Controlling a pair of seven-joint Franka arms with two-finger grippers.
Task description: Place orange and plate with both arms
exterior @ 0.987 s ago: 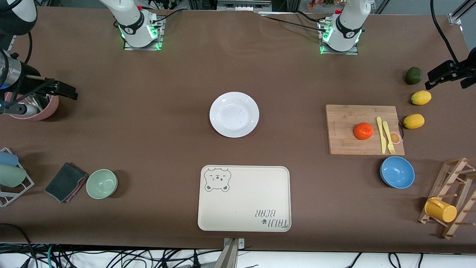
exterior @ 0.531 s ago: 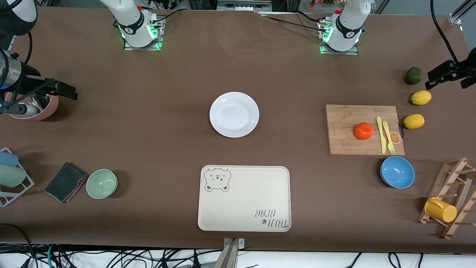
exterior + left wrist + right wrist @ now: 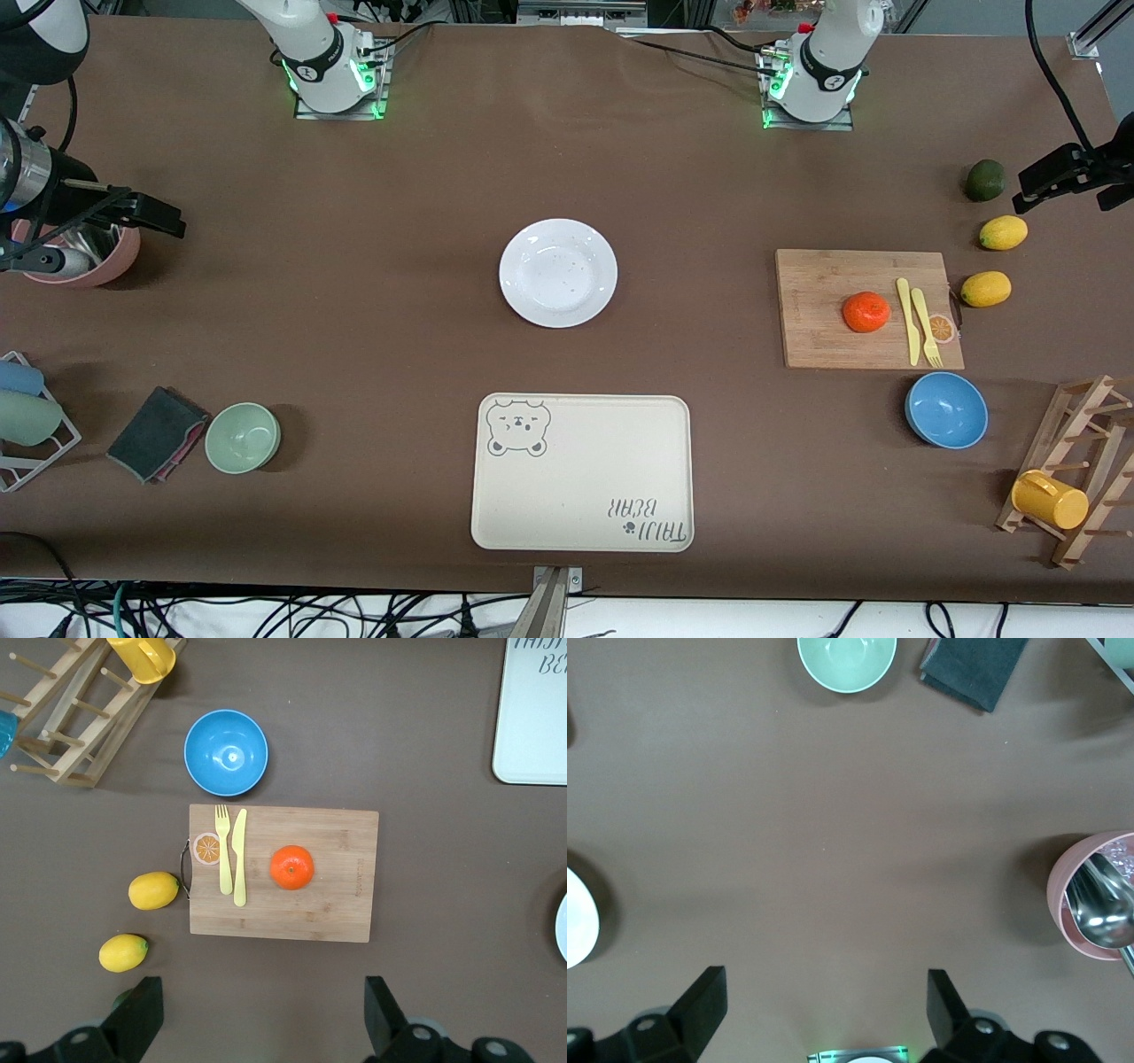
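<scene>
The white plate (image 3: 558,273) lies bare in the middle of the table. The orange (image 3: 866,312) rests on a wooden cutting board (image 3: 824,310) toward the left arm's end; in the left wrist view the orange (image 3: 291,867) is well clear of the fingers. My left gripper (image 3: 263,1020) hangs open high over bare table beside the board and the lemons. High over the table by a pink cup, my right gripper (image 3: 824,1012) stands open and holds nothing. A sliver of the plate (image 3: 578,930) shows at the edge of the right wrist view.
A cream bear-printed tray (image 3: 581,472) lies nearer the front camera than the plate. A yellow knife and fork (image 3: 917,321) share the board. Around it are a blue bowl (image 3: 946,409), two lemons (image 3: 985,289), an avocado (image 3: 984,180) and a mug rack (image 3: 1076,470). A green bowl (image 3: 243,437), cloth (image 3: 157,432) and pink cup (image 3: 84,257) sit at the right arm's end.
</scene>
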